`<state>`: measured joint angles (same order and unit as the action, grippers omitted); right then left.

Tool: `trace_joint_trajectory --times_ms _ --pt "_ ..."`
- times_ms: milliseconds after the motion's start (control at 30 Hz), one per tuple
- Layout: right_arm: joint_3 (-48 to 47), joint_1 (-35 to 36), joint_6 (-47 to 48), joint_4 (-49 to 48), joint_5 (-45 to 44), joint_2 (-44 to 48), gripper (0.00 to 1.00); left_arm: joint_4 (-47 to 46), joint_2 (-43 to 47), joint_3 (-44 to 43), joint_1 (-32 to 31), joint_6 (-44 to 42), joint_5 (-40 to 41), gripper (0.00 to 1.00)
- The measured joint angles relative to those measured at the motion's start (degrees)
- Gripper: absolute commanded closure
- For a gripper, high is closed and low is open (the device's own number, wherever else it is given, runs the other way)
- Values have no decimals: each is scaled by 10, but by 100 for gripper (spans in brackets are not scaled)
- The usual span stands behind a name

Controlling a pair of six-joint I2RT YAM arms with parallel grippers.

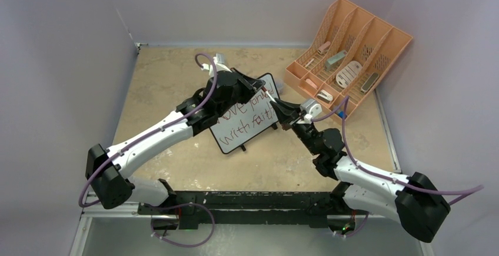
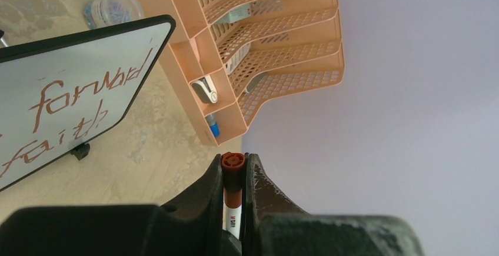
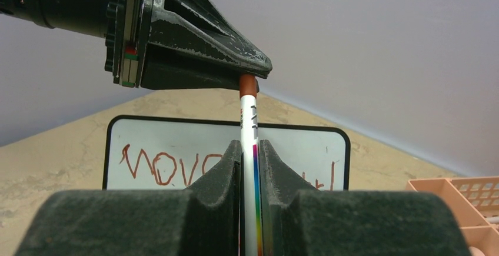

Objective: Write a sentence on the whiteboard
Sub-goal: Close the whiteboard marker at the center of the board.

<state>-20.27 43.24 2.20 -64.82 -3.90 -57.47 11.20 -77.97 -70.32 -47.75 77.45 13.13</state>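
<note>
Whiteboard (image 1: 244,128) is being propped on its small feet near the middle of the table (image 1: 159,79), red handwriting facing the arms, the peach organizer (image 1: 385,47) lying off to its right. A marker (image 3: 248,106) is being clamped by both claws: its barrel by the right gripper (image 3: 250,150), its red-brown end by the left gripper (image 2: 234,162)

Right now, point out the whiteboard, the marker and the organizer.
whiteboard (image 1: 244,128): top external view, written face.
marker (image 3: 249,123): right wrist view, white barrel.
organizer (image 2: 176,70): left wrist view, outer side wall.
</note>
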Motion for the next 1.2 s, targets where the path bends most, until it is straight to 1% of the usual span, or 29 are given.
trace_joint_trajectory --times_ms 167,467,700,1000,1133,1200 --pt "-3 1 0 -14 -1 -9 100 -20 5 13 -12 15 32 100" --pt "-3 3 -2 -30 -18 -10 100 -46 5 18 -31 25 65 100" --pt "-5 4 -12 -54 -31 -27 100 -66 2 20 -34 27 74 100" --pt "-6 9 -59 -90 -63 -44 100 -102 1 33 -44 30 95 100" --pt "-14 10 -72 -99 -72 -52 100 -117 2 39 -52 32 95 100" --pt "-25 9 -74 -97 -83 -58 100 -117 5 46 -63 39 82 100"
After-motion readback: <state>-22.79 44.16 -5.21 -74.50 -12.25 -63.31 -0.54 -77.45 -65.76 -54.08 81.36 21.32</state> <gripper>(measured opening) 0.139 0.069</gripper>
